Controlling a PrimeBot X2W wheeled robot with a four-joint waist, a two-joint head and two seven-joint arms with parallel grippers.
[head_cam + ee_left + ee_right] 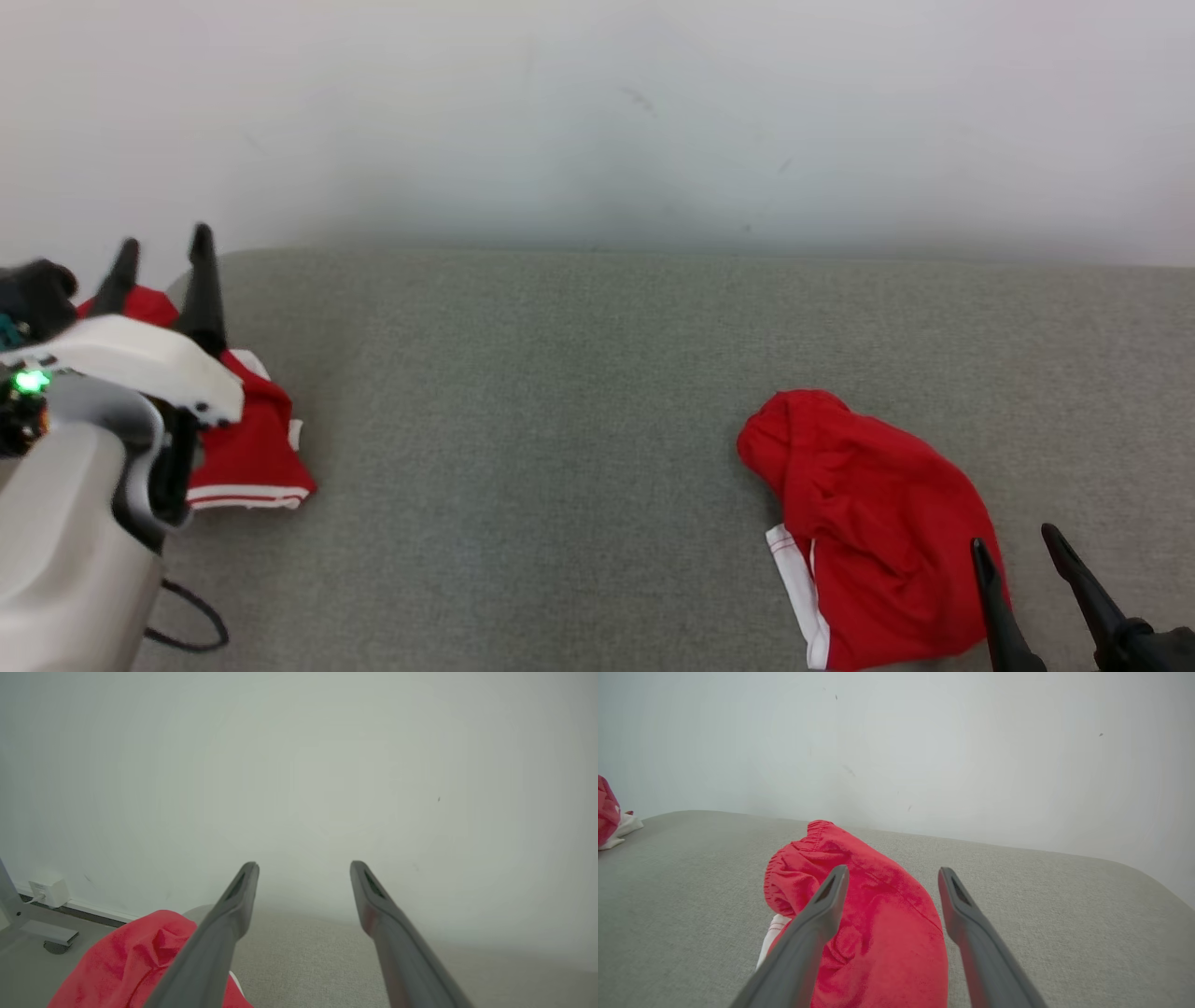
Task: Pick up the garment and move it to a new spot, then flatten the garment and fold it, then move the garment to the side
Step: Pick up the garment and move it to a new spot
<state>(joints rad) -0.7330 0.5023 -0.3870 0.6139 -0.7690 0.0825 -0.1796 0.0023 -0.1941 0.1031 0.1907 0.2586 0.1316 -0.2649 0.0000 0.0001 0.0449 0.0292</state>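
A red garment with white trim [247, 439] lies bunched at the left end of the grey padded table [560, 420]. My left gripper [163, 241] hovers above it, open and holding nothing. In the left wrist view the same gripper [304, 865] points at the wall, with that garment [126, 961] below and left of its fingers. A second red garment with a white stripe [868, 523] lies crumpled at the lower right. My right gripper [1014, 539] stands open at its near right edge. In the right wrist view this cloth [878, 914] spreads beneath the open gripper [893, 871].
A pale wall [597, 112] rises right behind the table. Past the table's rounded left end there is a wall socket [46, 891] and a metal stand foot [46, 935] on the floor. A dark cable loop [191, 625] hangs by my left arm.
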